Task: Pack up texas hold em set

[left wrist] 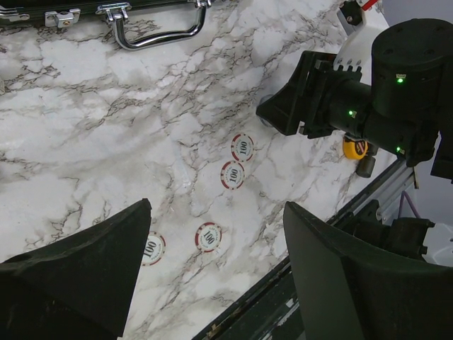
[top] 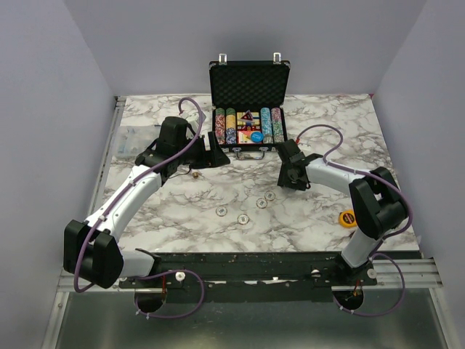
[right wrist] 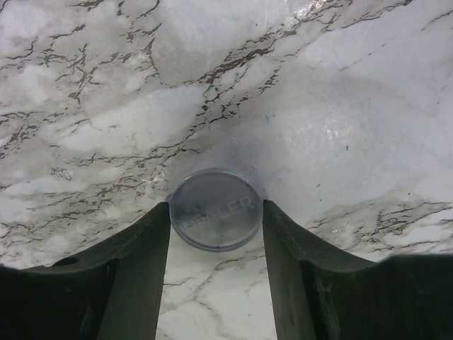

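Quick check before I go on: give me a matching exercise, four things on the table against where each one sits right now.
Things:
1. briefcase
2. clear dealer disc
3. loose 100 chips
4. tape measure

Places:
A. lying flat in the middle of the table
B. near right corner
C. open, at the far edge
D. between the fingers of the right gripper

Pairs: 1-C; 2-D; 3-A; 4-B

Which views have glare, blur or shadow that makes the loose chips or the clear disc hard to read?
Top external: even light, soft shadows, chips too small to read. Left wrist: chips sharp, "100" legible, left fingers dark and soft. Right wrist: glare patches on the table, disc lettering faint, right fingers dark.
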Controlling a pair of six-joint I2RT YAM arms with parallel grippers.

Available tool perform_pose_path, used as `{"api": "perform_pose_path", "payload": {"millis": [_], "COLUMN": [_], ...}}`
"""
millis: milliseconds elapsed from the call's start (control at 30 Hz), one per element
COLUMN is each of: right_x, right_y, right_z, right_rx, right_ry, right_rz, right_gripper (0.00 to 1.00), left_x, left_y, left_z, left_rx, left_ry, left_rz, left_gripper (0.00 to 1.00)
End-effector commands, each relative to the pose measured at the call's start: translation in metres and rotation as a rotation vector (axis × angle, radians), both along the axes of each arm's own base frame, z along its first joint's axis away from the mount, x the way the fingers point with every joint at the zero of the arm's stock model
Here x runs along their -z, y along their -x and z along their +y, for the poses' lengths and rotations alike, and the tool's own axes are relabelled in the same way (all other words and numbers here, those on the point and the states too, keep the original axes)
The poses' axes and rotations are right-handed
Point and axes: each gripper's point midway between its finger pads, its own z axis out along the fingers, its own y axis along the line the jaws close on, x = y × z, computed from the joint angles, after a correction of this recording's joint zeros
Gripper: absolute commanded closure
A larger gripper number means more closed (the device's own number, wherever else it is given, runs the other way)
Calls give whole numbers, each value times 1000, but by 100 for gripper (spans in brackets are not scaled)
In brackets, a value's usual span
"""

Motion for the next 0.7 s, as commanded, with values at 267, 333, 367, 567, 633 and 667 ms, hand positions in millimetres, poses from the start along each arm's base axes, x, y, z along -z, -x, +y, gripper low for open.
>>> {"api": "perform_pose_path", "payload": {"millis": [267, 333, 367, 567, 633, 667], "right_x": [-4, -14, -21, -50, -61, -66], "right_y": [-10, -23, -31, -76, -91, -100], "right_z": [9, 20, 27, 63, 77, 84], "right_rx": [-60, -78, -92, -157, -178, -188], "right_ry": [35, 1, -20, -85, -114, -129], "right_rz": [-17, -59, -82, -137, -164, -180], "right_gripper": [57, 59, 59, 59, 59, 59], "left_x": [-15, -15, -15, -18, -19, -20], "left_y": [1, 1, 1, 1, 1, 2], "left_z": [-6, -6, -6, -4, -5, -5], "left_rx": [31, 31, 31, 26, 29, 29], "left_ry": [27, 28, 28, 23, 26, 27], "left_rz": [-47, -48, -48, -61, -62, -63], "left_gripper": [28, 28, 28, 28, 28, 28]}}
